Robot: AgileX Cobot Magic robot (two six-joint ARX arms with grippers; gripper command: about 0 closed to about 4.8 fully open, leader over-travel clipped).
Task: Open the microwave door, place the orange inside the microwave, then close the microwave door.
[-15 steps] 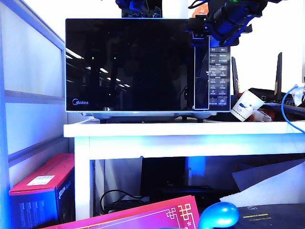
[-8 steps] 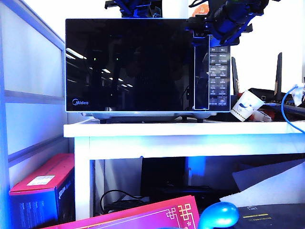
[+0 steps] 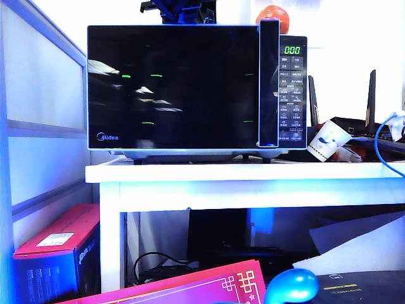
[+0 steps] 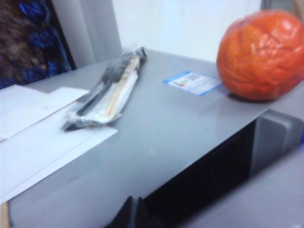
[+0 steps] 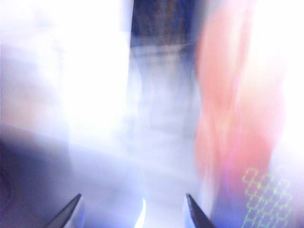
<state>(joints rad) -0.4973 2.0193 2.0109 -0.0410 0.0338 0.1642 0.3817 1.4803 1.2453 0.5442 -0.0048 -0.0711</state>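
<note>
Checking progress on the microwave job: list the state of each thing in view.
microwave door: slightly open.
microwave: display lit.
orange: on top of the microwave, not held.
paper cup: tipped over.
left gripper: tips together, shut.
right gripper: open, empty.

Readable stuff is pretty thin here. The microwave door has a blue "Midea" logo down at its 7 o'clock corner. The button panel shows "0:00" in green digits at 12 o'clock. Button labels below are too small to read, same for the blue sticker on the microwave top.
</note>
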